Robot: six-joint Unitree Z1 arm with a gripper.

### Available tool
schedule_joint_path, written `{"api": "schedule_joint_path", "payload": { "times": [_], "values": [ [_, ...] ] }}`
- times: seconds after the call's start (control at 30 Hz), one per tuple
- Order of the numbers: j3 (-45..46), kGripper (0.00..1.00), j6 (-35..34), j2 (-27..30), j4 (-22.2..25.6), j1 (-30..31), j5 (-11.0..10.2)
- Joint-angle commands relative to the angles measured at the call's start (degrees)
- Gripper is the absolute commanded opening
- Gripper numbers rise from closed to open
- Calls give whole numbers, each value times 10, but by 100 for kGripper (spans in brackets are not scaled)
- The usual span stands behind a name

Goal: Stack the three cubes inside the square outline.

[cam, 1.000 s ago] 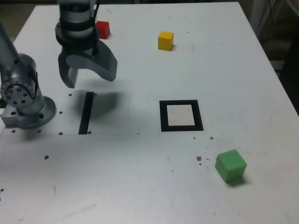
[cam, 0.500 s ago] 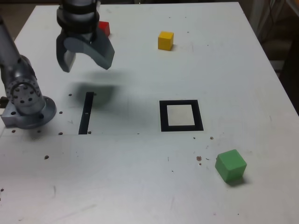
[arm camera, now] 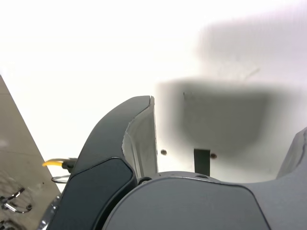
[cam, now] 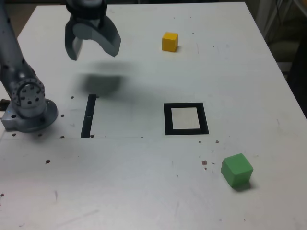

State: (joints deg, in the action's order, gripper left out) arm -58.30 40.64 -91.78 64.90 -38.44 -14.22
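Note:
In the exterior view a yellow cube (cam: 170,41) sits at the far side of the white table (cam: 144,182). A green cube (cam: 236,170) rests near the front, on the exterior view's right. The square outline (cam: 185,119), black with a pale centre, lies flat between them with nothing in it. My gripper (cam: 93,52) hangs above the far part of the table on the exterior view's left, well away from both cubes. Its jaws are open with nothing between them. The wrist view shows the open gripper (arm camera: 228,115) over bare table and its own shadow.
A thin black strip (cam: 88,116) lies on the table beside the arm's grey base (cam: 29,103) at the exterior view's left, and the black strip (arm camera: 202,162) also shows in the wrist view. Small dark specks dot the surface. The table's far edge runs well beyond the gripper.
The gripper has risen and moved toward the table's far edge, still open. It now covers the red cube that showed beside it earlier. The yellow and green cubes have not moved.

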Motion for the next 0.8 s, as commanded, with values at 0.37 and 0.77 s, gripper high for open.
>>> {"api": "schedule_joint_path", "payload": {
  "times": [0.37,0.77],
  "values": [
    [-98,99,106,-67,7,-115,-10],
    [-169,99,135,-110,10,-162,-11]
  ]
}}
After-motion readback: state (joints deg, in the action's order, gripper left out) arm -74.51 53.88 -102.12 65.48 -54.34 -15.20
